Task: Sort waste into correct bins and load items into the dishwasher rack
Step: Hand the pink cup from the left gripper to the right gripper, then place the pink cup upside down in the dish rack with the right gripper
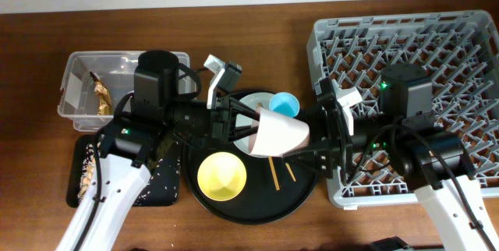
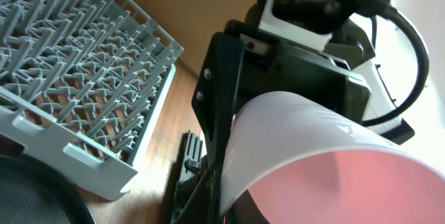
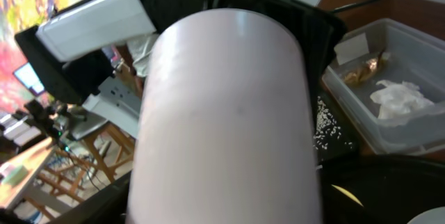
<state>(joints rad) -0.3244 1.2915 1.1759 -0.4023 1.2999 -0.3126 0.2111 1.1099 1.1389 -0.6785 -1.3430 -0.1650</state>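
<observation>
The pink cup [image 1: 282,134], white outside and pink inside [image 2: 361,182], lies on its side in the air above the large round black tray [image 1: 249,204]. My left gripper [image 1: 248,122] is shut on its rim. My right gripper [image 1: 321,138] closes round its base end, and the cup's wall [image 3: 222,113] fills the right wrist view. The blue cup [image 1: 282,105], the pale plate [image 1: 243,142], the yellow bowl [image 1: 221,175] and the chopsticks [image 1: 274,174] are on the round tray. The grey rack [image 1: 437,40] is at the right.
The clear tub [image 1: 78,87] at the left holds the gold-brown wrapper [image 1: 100,95] and the white tissue [image 3: 398,97]. The flat black tray [image 1: 82,185] in front of it carries rice scraps [image 1: 87,174]. The rack's near corner [image 2: 104,175] is close to the cup.
</observation>
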